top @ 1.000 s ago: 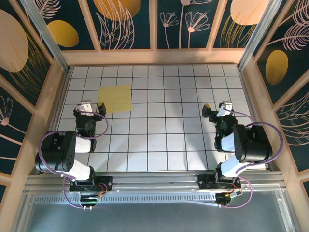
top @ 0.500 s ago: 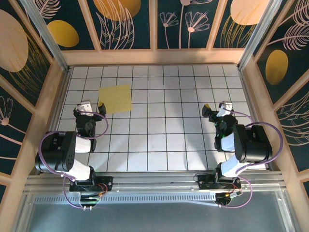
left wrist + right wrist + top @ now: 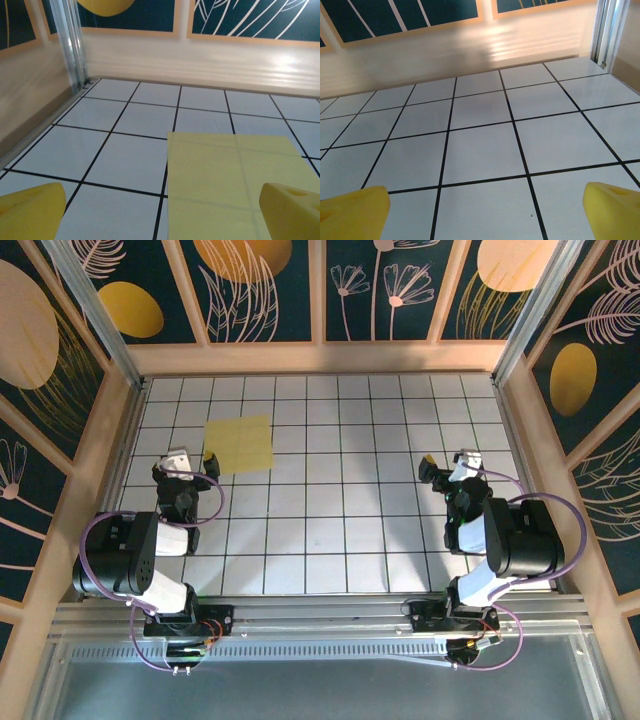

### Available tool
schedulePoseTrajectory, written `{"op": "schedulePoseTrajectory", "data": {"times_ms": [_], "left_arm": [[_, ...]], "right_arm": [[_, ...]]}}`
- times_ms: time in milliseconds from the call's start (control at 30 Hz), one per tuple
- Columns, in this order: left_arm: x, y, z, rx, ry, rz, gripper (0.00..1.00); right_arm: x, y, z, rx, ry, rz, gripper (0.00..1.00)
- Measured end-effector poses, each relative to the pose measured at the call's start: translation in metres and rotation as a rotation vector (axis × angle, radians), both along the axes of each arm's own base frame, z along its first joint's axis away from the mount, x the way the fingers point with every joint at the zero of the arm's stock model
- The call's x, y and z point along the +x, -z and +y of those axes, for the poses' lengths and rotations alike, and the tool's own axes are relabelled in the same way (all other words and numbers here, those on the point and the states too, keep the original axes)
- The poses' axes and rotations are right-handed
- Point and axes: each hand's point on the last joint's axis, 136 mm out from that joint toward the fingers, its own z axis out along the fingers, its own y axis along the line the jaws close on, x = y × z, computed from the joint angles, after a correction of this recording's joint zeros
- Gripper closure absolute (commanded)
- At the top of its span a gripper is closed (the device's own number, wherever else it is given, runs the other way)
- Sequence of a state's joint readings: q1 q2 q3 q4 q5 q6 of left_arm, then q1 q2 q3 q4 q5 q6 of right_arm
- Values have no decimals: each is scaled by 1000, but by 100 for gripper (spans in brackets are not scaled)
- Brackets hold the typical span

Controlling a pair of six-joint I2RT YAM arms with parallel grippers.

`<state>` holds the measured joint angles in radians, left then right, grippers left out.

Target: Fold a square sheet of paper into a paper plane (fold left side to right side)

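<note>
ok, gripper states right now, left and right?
Left gripper: open, holding nothing; square sheet of paper just ahead.
Right gripper: open, holding nothing.

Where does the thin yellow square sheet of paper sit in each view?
Top external: thin yellow square sheet of paper, flat, upper left of the white tiles, ahead of the left claw.
Left wrist: lower right, beside one yellow fingertip.
Right wrist: white tiles ahead of the right claw.
Shared landmark: black grid lines.
</note>
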<state>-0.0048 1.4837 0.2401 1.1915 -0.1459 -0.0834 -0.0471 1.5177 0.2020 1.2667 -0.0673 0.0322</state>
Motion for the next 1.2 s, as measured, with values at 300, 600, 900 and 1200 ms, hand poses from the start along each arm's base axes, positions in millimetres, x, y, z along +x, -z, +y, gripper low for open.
{"op": "schedulePoseTrajectory", "data": {"times_ms": [300, 600, 900, 1200], "left_arm": [[20, -81, 9, -99, -66, -47, 1], [91, -103, -32, -377, 105, 177, 1], [132, 25, -106, -545, 237, 668, 1], [131, 77, -137, -596, 274, 835, 1]], "right_arm": [[-8, -58, -3, 78, 29, -72, 1], [-1, -76, 27, 326, -106, 111, 1], [-5, -42, 72, 471, -231, 397, 1], [-11, -27, 97, 459, -274, 496, 1]]}}
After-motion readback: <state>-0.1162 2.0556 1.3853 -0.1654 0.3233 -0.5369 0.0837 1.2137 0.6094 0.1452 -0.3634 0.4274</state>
